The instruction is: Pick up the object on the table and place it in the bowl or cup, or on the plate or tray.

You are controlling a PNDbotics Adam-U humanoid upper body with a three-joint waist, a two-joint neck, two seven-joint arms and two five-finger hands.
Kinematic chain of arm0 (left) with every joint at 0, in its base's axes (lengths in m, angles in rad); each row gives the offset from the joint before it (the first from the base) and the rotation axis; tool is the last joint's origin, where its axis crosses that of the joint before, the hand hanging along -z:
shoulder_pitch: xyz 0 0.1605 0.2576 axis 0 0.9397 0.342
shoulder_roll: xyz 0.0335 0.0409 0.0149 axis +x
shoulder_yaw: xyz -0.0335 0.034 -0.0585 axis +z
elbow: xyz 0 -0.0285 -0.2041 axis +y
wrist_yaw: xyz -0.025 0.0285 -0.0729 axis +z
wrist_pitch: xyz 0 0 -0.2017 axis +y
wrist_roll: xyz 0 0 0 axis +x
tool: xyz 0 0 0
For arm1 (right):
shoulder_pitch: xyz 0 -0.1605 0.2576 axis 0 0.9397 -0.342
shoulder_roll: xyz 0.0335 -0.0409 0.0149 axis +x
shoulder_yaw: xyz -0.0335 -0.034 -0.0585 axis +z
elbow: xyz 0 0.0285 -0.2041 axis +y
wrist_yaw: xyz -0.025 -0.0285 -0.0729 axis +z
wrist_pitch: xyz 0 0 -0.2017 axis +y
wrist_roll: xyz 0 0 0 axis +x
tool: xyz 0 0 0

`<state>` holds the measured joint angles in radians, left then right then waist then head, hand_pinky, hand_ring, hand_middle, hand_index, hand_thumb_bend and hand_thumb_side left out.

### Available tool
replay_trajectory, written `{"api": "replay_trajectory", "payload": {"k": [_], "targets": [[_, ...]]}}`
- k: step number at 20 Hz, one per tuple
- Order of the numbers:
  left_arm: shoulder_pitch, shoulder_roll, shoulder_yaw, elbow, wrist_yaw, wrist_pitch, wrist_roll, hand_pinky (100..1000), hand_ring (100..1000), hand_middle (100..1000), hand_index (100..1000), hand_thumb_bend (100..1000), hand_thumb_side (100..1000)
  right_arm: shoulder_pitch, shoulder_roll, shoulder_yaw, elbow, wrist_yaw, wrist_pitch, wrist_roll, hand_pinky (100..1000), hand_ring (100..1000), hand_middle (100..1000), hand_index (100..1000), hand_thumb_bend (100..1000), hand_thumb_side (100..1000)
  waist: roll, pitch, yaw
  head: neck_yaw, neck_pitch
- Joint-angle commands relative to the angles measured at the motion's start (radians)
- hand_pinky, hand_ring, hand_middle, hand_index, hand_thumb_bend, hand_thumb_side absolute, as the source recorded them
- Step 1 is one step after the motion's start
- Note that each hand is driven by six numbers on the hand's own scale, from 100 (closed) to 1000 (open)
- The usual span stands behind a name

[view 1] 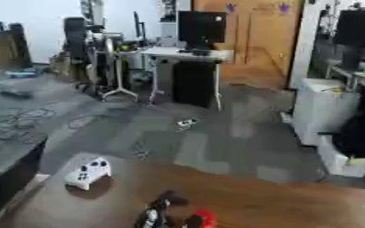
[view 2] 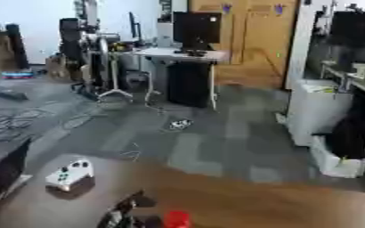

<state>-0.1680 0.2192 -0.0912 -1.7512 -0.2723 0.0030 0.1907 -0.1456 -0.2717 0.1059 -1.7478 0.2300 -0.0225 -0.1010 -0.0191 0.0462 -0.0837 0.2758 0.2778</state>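
We saw a white controller-like object (view 1: pixel 87 173) on the wooden desk (view 1: pixel 294 200), untouched. No robot hand showed clearly, so its state we couldn't tell; reaching seemingly came next.

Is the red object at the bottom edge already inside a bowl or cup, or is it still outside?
Cannot tell. Only the top of the red object shows at the picture's lower edge on the wooden table; no bowl or cup is visible.
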Motion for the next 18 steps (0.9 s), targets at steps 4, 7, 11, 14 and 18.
{"api": "replay_trajectory", "payload": {"k": [4,7,11,14,18], "targets": [[-0.012,0.007,0.01,-0.023,-0.001,-0.001,0.009,507,1000,706,745,537,789,-0.004,-0.006,-0.007,-0.009,0.002,-0.002,-0.003,669,515,773,851,314,630,0.005,-0.004,-0.003,0.02,0.016],[-0.021,0.011,0.013,-0.022,-0.006,-0.002,0.011,510,1000,707,746,541,787,-0.008,0.002,-0.011,-0.009,0.0,-0.002,-0.008,669,515,773,851,313,629,0.008,0.001,-0.006,0.044,0.027],[-0.04,0.035,0.017,-0.022,-0.026,-0.005,0.014,515,1000,710,748,550,778,-0.012,0.012,-0.01,-0.004,-0.001,-0.003,-0.009,669,514,773,851,312,627,0.014,0.011,-0.003,0.073,0.045],[-0.046,0.056,0.022,-0.02,-0.043,-0.006,0.02,521,1000,715,749,554,774,-0.011,0.013,-0.01,-0.002,0.0,-0.004,-0.01,670,514,773,851,313,627,0.018,0.015,-0.009,0.08,0.056],[-0.071,0.115,0.015,-0.013,-0.068,-0.01,0.016,537,1000,722,754,582,755,-0.011,0.016,-0.008,-0.001,0.001,-0.005,-0.01,670,514,773,851,310,621,0.022,0.023,-0.018,0.088,0.08]]}}
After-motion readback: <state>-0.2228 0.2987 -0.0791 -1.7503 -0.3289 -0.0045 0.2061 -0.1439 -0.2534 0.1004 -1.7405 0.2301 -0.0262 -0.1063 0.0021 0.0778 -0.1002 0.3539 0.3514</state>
